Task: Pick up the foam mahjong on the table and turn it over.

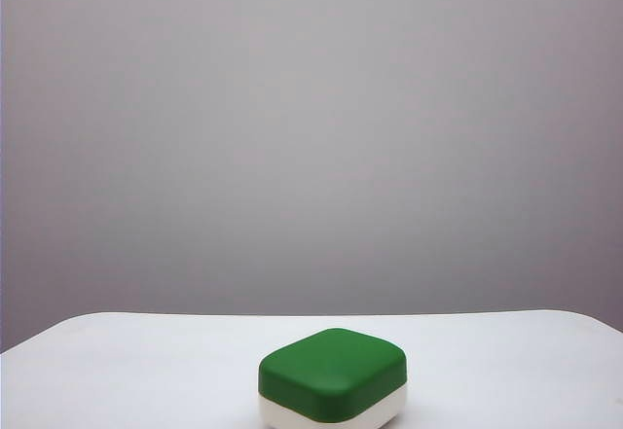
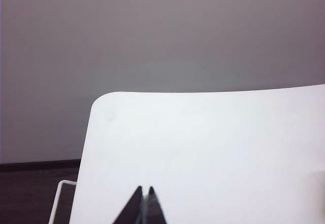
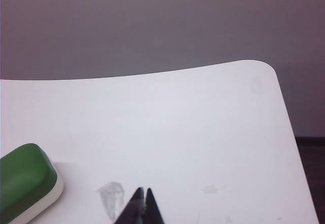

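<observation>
The foam mahjong [image 1: 332, 378] lies flat on the white table [image 1: 136, 371] near its front edge, green half up and white half underneath; no character shows. The right wrist view catches one end of the foam mahjong [image 3: 26, 187] off to the side of my right gripper [image 3: 143, 189], which is shut, empty and apart from it. My left gripper [image 2: 144, 188] is shut with nothing in it, over bare table [image 2: 213, 148] near a rounded corner; the tile is out of that view. Neither gripper appears in the exterior view.
A plain grey wall stands behind the table. Dark floor [image 2: 35, 193] and a thin white frame bar [image 2: 57, 198] lie past the table's edge on the left arm's side. Faint grey smudges [image 3: 111, 196] mark the tabletop by the right gripper.
</observation>
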